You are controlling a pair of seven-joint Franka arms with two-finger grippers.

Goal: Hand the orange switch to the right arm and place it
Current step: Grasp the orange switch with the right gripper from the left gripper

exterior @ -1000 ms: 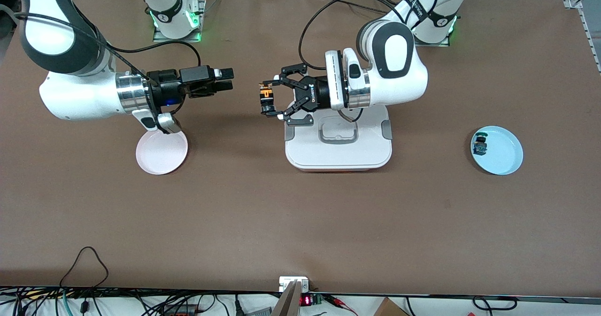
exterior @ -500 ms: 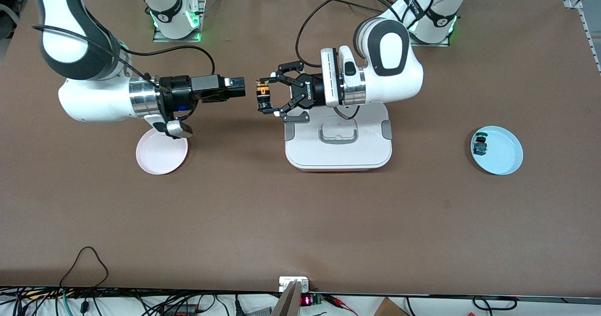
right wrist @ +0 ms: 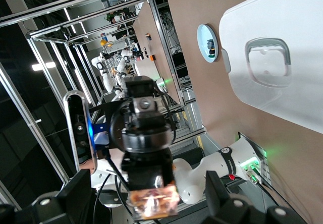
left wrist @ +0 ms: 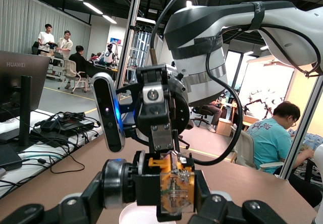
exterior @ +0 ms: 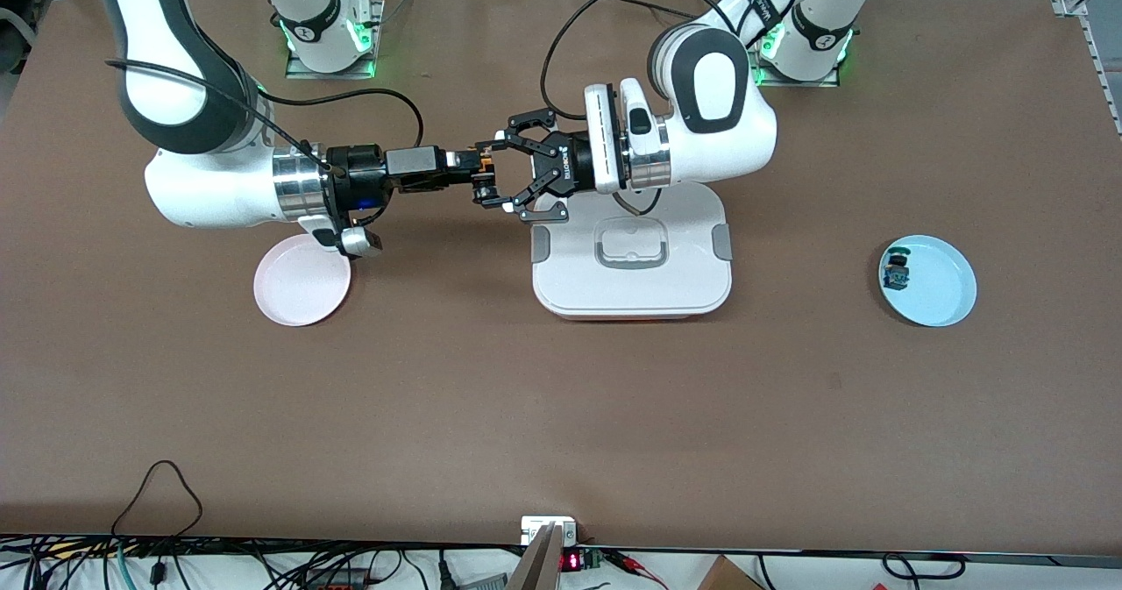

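I see the left arm's wide black linkage-finger gripper clamped on the tiny black push-button switch with the orange cap, holding it in the air over bare brown tabletop just off the corner of the white lidded plastic container. The right arm's slim black straight-fingered gripper meets it head-on, its fingers spread as wide as they go on either side of the orange switch; I cannot tell whether they touch it. The pale pink round plate lies below the right wrist. Well away, past the left arm's elbow, the light blue round plate carries the small blue-and-green switch.
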